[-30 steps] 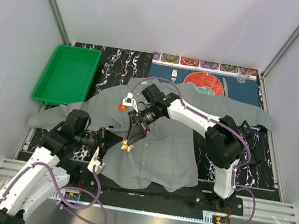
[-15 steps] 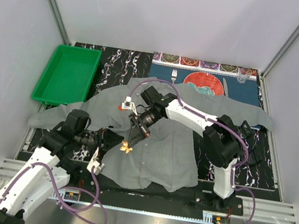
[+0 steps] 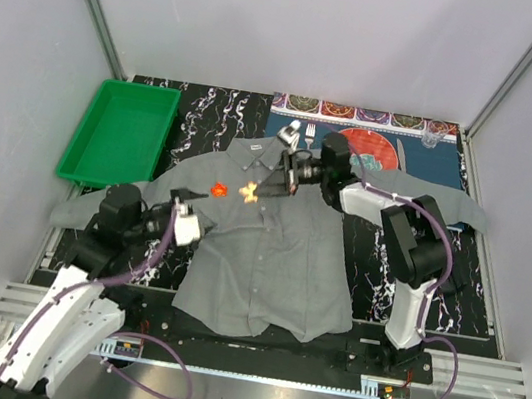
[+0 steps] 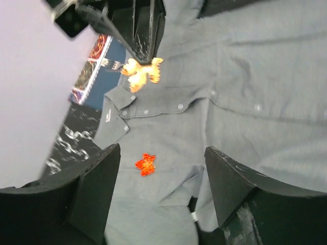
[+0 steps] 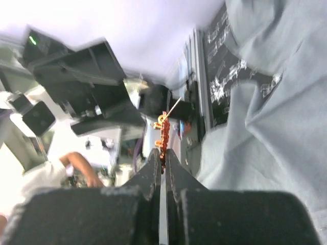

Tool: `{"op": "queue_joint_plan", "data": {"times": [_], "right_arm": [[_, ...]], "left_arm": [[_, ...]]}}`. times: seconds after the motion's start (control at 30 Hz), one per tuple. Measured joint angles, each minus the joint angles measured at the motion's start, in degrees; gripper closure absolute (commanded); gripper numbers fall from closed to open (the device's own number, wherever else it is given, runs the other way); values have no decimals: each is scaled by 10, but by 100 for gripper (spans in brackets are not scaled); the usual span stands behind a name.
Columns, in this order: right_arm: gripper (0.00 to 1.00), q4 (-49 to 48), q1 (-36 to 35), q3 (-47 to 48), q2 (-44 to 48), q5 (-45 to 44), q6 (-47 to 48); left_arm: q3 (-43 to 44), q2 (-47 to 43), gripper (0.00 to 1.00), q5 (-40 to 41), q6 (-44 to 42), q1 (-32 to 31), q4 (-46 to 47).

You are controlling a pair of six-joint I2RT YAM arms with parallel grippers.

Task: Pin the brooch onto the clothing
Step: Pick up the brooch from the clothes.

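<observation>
Reaches right arm (image 3: 368, 197) low across grey long-sleeved button-up shirt (image 3: 268, 251) spread on bench (image 3: 209, 110), right tool (image 3: 260, 188) pinching yellow-gold brooch (image 3: 247, 192) near collar. Holds left tool (image 3: 182, 205) wide, empty. Counts two brooches: red-orange brooch (image 3: 218, 190) lying on shirt.

We see the right gripper (image 3: 258, 190) pinching a yellow brooch (image 3: 246, 192) over the grey shirt (image 3: 276, 262), just beside a red brooch (image 3: 217, 190) lying on it; the left gripper (image 3: 181, 208) hovers near a sleeve.
</observation>
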State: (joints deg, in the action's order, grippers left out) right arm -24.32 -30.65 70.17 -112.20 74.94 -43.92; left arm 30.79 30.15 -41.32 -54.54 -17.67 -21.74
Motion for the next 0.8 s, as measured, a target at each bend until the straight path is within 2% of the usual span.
{"op": "queue_joint_plan", "data": {"times": [0.1, 0.17, 0.23, 0.33, 0.43, 0.63, 0.8], "right_arm": [[100, -241, 25, -17, -19, -54, -234], [100, -335, 28, -32, -16, -88, -317], [100, -374, 24, -49, -6, -120, -353], [100, -381, 20, -77, 20, -159, -366], [100, -384, 19, -99, 49, -191, -360], [100, -398, 19, -154, 98, -253, -337], [100, -355, 19, -162, 116, -294, -295]], "left_arm": [[22, 49, 27, 31, 202, 4, 69], [53, 100, 27, 48, 362, 5, 121], [71, 143, 28, 58, 489, 5, 176], [74, 179, 29, 78, 661, 5, 251], [73, 203, 33, 96, 789, 10, 310], [61, 250, 40, 98, 973, 16, 434], [53, 306, 43, 92, 1065, 16, 510]]}}
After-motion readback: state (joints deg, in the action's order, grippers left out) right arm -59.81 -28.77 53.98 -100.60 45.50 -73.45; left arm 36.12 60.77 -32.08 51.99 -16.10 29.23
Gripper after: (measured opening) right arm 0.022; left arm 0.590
